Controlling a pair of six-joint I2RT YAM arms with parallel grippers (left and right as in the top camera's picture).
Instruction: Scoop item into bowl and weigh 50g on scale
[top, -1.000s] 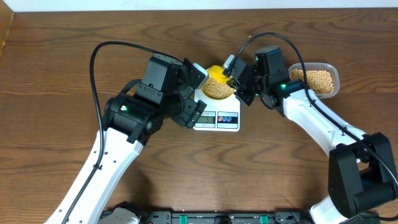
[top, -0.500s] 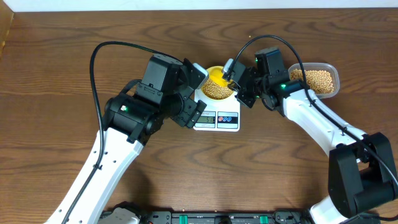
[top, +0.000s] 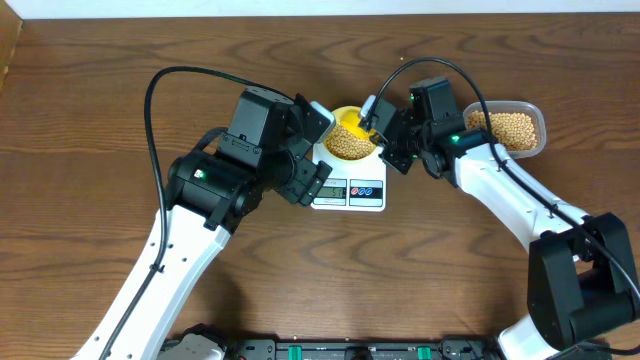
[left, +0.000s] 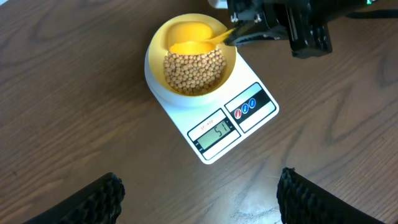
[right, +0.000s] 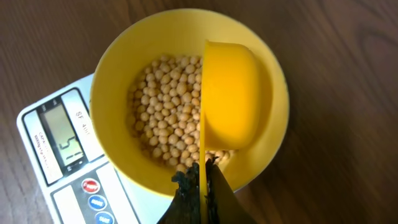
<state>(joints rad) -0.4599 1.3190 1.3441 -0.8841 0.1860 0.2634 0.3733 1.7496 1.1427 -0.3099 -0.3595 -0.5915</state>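
The bowl (right: 112, 74) stands on the white scale (right: 68, 186) and holds a heap of tan beans, the item (right: 165, 112). My right gripper (right: 202, 177) is shut on the thin handle of a yellow scoop (right: 233, 93). The scoop hangs over the bowl's far side, turned on its edge, and no beans show in it. From above, the right gripper (top: 378, 128) is at the bowl's right rim. My left gripper (left: 199, 202) is open and empty, above bare table just in front of the scale (left: 249, 109), whose display (left: 214, 134) is lit.
A clear plastic tub (top: 512, 130) with more beans sits at the right, behind the right arm. The left arm's wrist (top: 265, 125) hovers close to the scale's left side. A cable loops over each arm.
The right gripper has shifted slightly with the scoop over the bowl. The left arm has not moved.
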